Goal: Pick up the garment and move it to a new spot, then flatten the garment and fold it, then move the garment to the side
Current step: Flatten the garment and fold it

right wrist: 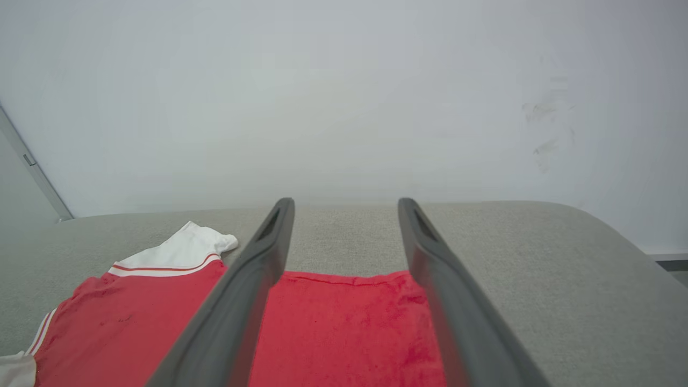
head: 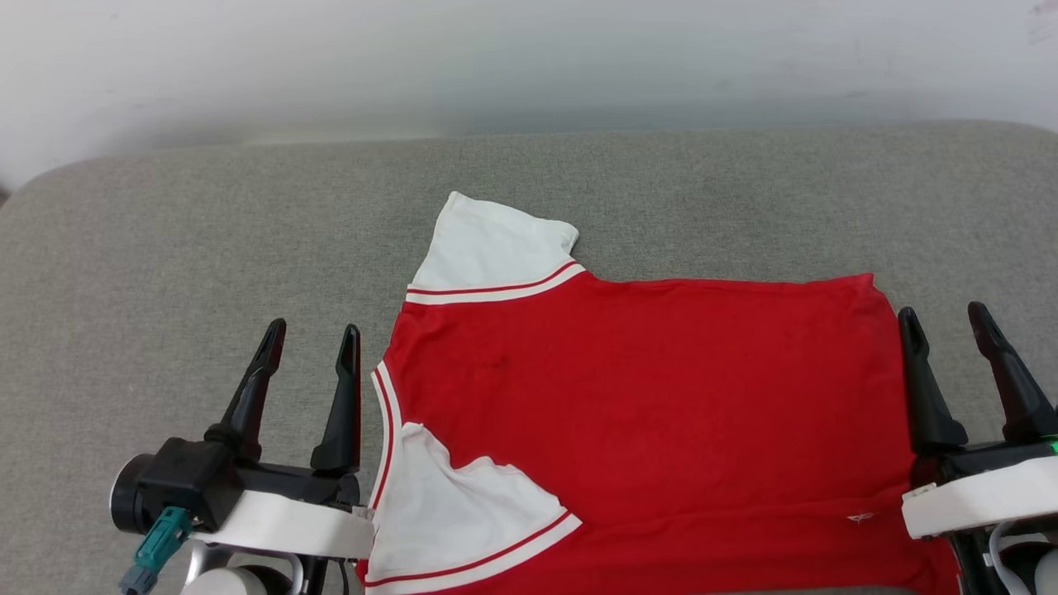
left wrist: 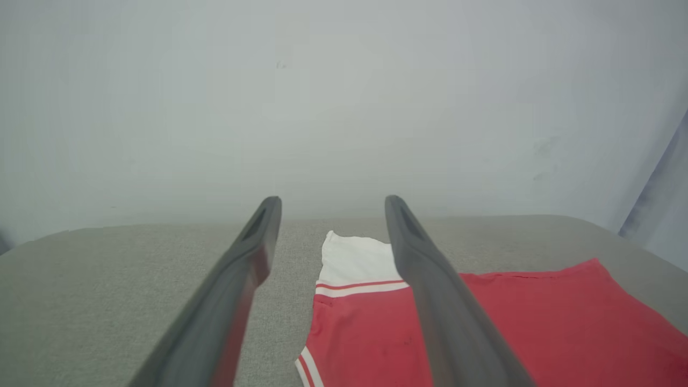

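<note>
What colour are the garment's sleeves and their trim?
White sleeves, trim white with a thin red stripe, on the red garment; clearest in the head view.

The shirt [head: 645, 397] lies spread flat in front of me on the grey cushion [head: 207, 231], turned sideways, neck to my left and hem [head: 883, 347] to my right. The side facing up is plain red, with faint dark marks showing through. The far sleeve [head: 492, 248], white with a red-and-white striped band, sticks out toward the wall. The near sleeve [head: 450, 504] is folded in over the red body. Striped neck trim [head: 384, 413] curves along the left edge. A long crease runs near my side.
</note>
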`<state>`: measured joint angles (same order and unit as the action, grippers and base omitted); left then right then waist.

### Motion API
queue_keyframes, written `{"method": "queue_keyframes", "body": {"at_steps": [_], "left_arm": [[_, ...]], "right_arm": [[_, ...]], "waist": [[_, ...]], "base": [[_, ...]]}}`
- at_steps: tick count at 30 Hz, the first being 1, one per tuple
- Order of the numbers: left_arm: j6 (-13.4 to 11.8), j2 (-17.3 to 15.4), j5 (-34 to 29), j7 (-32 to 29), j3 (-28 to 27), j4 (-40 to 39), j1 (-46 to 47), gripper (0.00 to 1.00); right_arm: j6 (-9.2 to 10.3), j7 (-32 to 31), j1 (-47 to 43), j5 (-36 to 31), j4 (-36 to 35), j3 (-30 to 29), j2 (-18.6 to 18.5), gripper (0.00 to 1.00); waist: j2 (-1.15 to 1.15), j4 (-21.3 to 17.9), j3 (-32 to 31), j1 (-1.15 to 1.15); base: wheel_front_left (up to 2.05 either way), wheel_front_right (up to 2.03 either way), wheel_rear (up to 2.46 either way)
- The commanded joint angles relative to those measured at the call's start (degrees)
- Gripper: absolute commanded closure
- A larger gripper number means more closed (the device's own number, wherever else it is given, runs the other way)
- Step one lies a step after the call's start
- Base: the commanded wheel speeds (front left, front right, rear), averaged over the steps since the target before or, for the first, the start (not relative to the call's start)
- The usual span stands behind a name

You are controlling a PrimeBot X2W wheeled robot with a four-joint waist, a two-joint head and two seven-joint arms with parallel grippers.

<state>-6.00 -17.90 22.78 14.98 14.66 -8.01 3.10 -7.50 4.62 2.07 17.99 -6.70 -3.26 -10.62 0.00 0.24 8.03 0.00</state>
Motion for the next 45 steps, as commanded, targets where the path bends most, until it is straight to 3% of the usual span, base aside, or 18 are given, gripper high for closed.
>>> {"method": "queue_keyframes", "body": {"at_steps": [1,6,9,14,21,29,34,40,45], "left_arm": [[0.3,0.3,-0.3,0.3,-0.3,0.0,-0.3,0.00],[4.1,2.7,-2.5,0.3,-3.1,1.5,-0.1,0.00],[6.4,2.4,-3.4,0.3,-3.5,3.1,1.9,0.00],[10.0,-1.3,-3.8,-2.1,-3.1,6.4,8.9,0.00],[13.0,-9.3,0.6,-18.7,-1.2,9.3,24.8,0.00],[13.5,-19.8,11.2,-46.1,5.1,15.4,42.6,0.00],[12.9,-23.0,15.6,-60.9,5.5,21.3,50.3,0.00],[9.7,-24.9,17.8,-72.5,5.0,25.8,55.4,0.00],[7.4,-26.1,16.8,-76.1,5.4,27.2,56.8,0.00]], "right_arm": [[0.02,0.5,0.0,-0.4,0.1,0.0,0.0,0.00],[0.02,4.1,1.3,-0.6,1.7,0.9,0.1,0.00],[0.02,5.1,2.2,-1.0,2.5,1.0,-0.1,0.00],[0.02,6.1,4.5,-1.2,2.6,1.7,-0.1,0.00],[0.02,7.0,8.0,-1.5,2.6,3.7,1.0,0.00],[0.02,8.8,10.3,-1.5,5.0,6.5,3.1,0.00],[0.02,9.7,11.4,-1.1,6.6,8.2,4.2,0.00],[0.02,10.3,12.5,-0.7,8.3,10.4,5.2,0.00],[0.02,10.5,13.2,-0.8,9.3,11.5,5.8,0.00]], "waist": [[0.00,-0.2,0.2,0.00],[0.00,-1.3,1.5,0.00],[0.00,-2.4,3.0,0.00],[0.00,-5.0,6.8,0.00],[0.00,-10.1,13.2,0.00],[0.00,-15.9,18.3,0.00],[0.00,-18.7,20.7,0.00],[0.00,-21.6,23.4,0.00],[0.00,-23.1,25.4,0.00]], "base": [[0.00,0.00,0.00],[0.00,0.00,0.00],[0.00,0.00,0.00],[0.00,0.00,0.00],[0.00,0.00,0.00],[0.00,0.00,0.00],[0.00,0.00,0.00],[0.00,0.00,0.00],[0.00,0.00,0.00]]}}
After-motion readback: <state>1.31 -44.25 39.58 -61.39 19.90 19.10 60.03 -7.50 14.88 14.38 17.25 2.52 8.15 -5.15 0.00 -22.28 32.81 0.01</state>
